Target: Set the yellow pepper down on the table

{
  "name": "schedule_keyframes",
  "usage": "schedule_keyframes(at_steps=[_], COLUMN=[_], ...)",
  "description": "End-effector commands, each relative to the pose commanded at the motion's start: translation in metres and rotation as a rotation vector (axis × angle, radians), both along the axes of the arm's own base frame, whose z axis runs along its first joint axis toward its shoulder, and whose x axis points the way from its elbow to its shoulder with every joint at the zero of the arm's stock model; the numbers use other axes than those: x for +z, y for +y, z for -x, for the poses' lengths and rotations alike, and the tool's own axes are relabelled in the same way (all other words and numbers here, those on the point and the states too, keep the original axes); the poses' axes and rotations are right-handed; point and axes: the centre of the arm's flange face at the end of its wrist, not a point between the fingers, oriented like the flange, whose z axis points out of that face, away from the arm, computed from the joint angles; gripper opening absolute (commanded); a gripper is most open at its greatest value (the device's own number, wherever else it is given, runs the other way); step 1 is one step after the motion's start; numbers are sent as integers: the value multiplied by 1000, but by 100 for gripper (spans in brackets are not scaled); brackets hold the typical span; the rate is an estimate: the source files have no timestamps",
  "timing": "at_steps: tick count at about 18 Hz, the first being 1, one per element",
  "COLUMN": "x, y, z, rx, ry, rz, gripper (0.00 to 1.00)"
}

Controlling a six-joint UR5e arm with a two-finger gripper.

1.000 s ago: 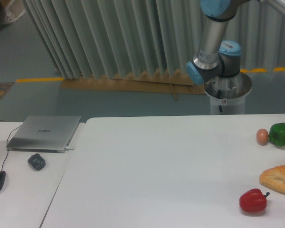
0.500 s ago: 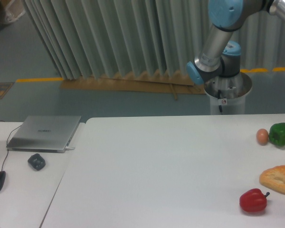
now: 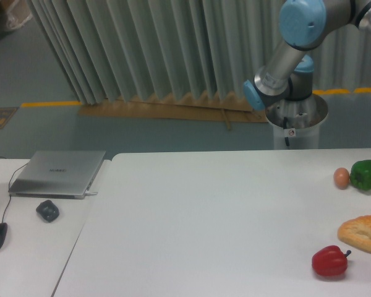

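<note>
- No yellow pepper anywhere in frame, and the gripper is off-frame too, so I can't tell if it's pinching anything.
- Arm [image 3: 284,55] sits upper right, table [image 3: 204,216] below.
- Red pepper [image 3: 329,261] and green pepper [image 3: 365,174] at right edge.

A red pepper [image 3: 329,261], bread [image 3: 363,232], egg [image 3: 341,177] and green pepper [image 3: 365,174] sit on the table [image 3: 204,223].

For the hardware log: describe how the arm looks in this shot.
The arm has silver-grey metal tube links and light blue caps on its round joints. It rises from a silver cylindrical base with a small red-and-white mark. The tool is out of frame.
</note>
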Motion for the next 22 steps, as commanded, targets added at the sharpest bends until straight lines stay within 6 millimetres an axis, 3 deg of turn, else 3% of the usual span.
schedule_keyframes(at_steps=[9, 22], x=[-6, -18], y=[6, 9], z=[15, 20], rx=[0, 1], ry=[52, 43], rz=[-20, -12], gripper=[100, 100])
